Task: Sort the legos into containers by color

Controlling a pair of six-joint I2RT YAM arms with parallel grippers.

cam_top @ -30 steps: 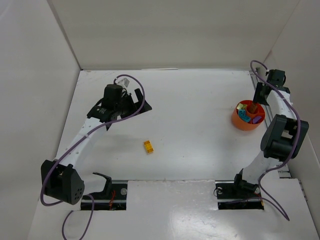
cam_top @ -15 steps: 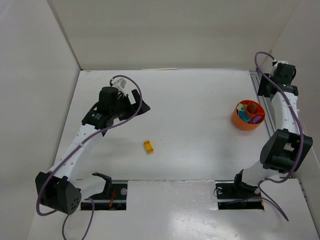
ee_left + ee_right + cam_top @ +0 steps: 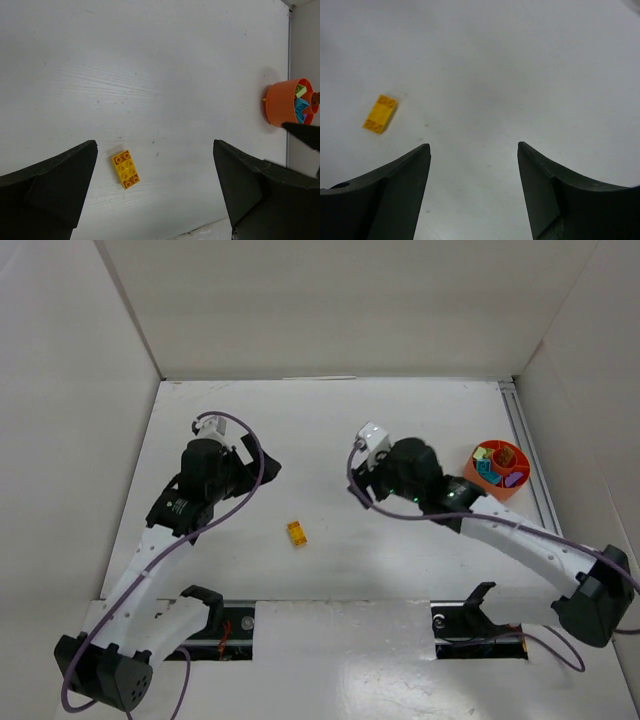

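One yellow-orange lego (image 3: 297, 532) lies flat on the white table, in front of and between both arms; it also shows in the left wrist view (image 3: 126, 169) and the right wrist view (image 3: 380, 113). The orange bowl (image 3: 497, 470) stands at the right and holds teal, purple, brown and pale green bricks; the left wrist view shows it too (image 3: 287, 102). My left gripper (image 3: 265, 468) is open and empty, up-left of the lego (image 3: 155, 145). My right gripper (image 3: 358, 485) is open and empty, between the lego and the bowl (image 3: 473, 145).
White walls enclose the table on the left, back and right. A metal rail (image 3: 530, 455) runs along the right edge just behind the bowl. The arm bases and their purple cables sit at the near edge.
My right arm has swung from the far right edge beside the bowl to the table's middle, left of the bowl. My left gripper has shifted slightly left. The lego has not moved.
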